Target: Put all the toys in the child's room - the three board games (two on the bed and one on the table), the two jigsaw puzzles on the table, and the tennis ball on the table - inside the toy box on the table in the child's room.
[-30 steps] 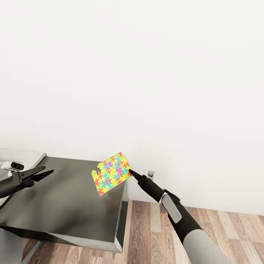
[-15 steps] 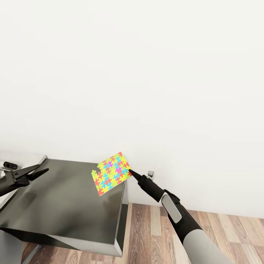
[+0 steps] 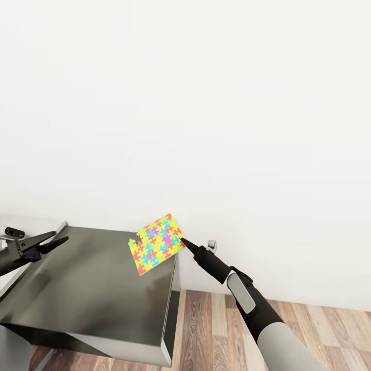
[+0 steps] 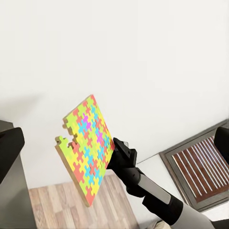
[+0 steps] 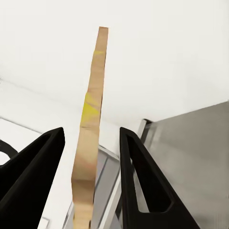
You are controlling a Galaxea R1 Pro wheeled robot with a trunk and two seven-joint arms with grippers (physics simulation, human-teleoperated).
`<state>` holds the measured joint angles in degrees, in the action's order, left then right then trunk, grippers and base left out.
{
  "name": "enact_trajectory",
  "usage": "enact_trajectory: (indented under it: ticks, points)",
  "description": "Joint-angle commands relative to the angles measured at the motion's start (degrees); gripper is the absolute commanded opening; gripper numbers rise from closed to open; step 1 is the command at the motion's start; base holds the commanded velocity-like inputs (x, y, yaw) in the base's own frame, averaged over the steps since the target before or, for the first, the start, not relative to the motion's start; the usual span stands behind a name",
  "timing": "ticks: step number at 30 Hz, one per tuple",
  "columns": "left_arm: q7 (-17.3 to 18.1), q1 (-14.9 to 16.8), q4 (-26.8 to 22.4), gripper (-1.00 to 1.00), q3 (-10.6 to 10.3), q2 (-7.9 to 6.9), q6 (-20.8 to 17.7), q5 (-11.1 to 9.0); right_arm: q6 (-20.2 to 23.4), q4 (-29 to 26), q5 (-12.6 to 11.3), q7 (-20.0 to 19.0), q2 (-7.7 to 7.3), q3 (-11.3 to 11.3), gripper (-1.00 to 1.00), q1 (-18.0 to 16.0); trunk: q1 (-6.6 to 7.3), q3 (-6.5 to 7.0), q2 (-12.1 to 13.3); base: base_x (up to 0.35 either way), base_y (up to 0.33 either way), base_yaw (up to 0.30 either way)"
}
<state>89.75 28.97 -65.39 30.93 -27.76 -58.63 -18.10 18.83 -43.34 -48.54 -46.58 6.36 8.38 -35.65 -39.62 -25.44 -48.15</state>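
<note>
The table's [image 3: 93,288] lower dark-grey section is seen beneath and between the two pincers, with a pale wall behind it and wood floor beyond its corner. A strip of light-grey surface is glimpsed at the far left behind the left pincer; whether it belongs to the toy box cannot be told, and no container's contents can be read. The right pincer [image 3: 183,241] is reached out over the table's far right corner, and one jigsaw puzzle [image 3: 156,243] is held at its tip, lifted clear of the dark top and tilted so its coloured face is turned towards the head camera. In the right wrist view the puzzle [image 5: 89,143] is seen edge-on between the two black fingers [image 5: 136,176], which are set apart wider than the thin sheet; the contact itself is not shown, so a pinch at the lower edge is judged likely but not confirmed. The left pincer [image 3: 56,240] is held above the table's left side, well apart from the puzzle, its fingers spread wide open and holding nothing. The edge-wise hold is judged suited to carrying the sheet to the bin.
</note>
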Motion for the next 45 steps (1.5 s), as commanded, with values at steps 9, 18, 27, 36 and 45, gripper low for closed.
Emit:
enact_trajectory:
  ticks: [9,18,27,36,45]
  points:
    - [0.3,-0.1,0.0,1.00,0.1,-0.01,-0.5,0.0,0.5,0.0,-0.6,0.0,0.03,0.1,-1.00,0.0,-0.01,0.79,0.0,0.000,0.000,0.000]
    - [0.3,-0.1,0.0,1.00,0.1,-0.01,-0.5,0.0,0.5,0.0,-0.6,0.0,0.11,0.1,-1.00,0.0,-0.01,1.65,0.0,0.000,0.000,0.000]
    - [0.3,-0.1,-0.1,1.00,0.1,-0.01,-0.5,0.0,0.5,0.0,-0.6,0.0,0.09,0.1,-1.00,0.0,-0.01,2.50,0.0,-0.032,0.000,0.000]
    - [0.3,-0.1,-1.3,1.00,0.1,0.07,-0.5,0.0,0.5,0.0,-0.6,0.0,0.12,0.1,-1.00,0.0,-0.01,3.35,0.0,-0.020,0.000,0.000]
    - [0.3,-0.1,-1.7,1.00,0.1,0.08,-0.5,0.0,0.4,0.0,-0.6,0.0,0.14,0.1,-1.00,0.0,-0.01,4.20,0.0,-0.065,0.000,0.000]
